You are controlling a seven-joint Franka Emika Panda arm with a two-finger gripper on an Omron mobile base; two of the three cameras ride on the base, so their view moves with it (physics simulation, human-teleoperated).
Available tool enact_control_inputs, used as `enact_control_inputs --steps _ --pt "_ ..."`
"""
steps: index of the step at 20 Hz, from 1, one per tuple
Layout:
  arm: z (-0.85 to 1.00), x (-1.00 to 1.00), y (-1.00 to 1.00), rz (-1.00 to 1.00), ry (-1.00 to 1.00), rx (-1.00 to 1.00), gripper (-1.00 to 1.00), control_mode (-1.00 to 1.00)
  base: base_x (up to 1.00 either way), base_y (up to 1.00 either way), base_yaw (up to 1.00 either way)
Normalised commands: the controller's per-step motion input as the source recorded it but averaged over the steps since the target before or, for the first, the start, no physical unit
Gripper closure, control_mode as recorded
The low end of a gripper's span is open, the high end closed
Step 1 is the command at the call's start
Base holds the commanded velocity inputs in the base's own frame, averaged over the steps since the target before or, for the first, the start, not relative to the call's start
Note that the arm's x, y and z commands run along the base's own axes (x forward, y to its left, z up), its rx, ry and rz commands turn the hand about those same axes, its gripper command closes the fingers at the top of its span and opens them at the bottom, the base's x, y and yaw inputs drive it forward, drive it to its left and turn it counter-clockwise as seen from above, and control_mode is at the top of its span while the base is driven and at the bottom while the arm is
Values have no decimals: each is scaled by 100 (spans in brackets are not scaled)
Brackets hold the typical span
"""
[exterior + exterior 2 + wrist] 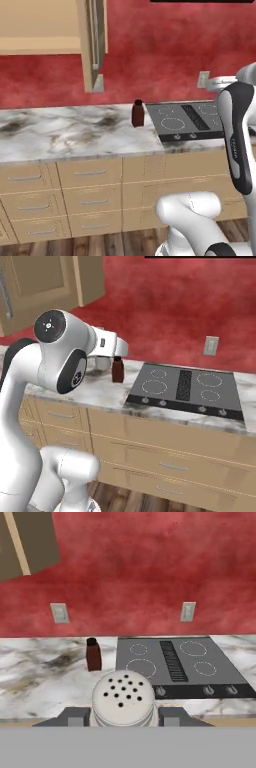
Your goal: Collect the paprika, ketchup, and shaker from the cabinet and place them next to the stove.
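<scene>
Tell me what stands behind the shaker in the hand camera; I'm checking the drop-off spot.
Behind the shaker, held in the gripper, the paprika stands on the marble counter left of the stove. The shaker hides the counter edge behind it.

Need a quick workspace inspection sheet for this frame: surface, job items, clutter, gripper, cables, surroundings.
Surface: marbled counter, dark smudge-like patches in the pattern.
Job's things: paprika upright on the counter just left of the stove; shaker between the fingertips; cabinet above the counter, door open; ketchup: nothing seen.
Clutter: nothing seen.
Grippers: gripper shut on the shaker, facing the counter and stove.
Cables: nothing seen.
Surroundings: red wall with two outlets, drawers below the counter, wood floor.
</scene>
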Motion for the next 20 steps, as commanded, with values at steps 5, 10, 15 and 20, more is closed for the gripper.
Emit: enact_control_inputs --steps 5,10,15,20 --pt "0 0 0 0 0 0 100 100 58 -55 0" --pt "0 0 0 0 0 0 100 100 36 -67 0" --pt "0 0 0 0 0 0 100 100 19 -72 0" --pt "0 0 0 0 0 0 100 100 36 -64 0"
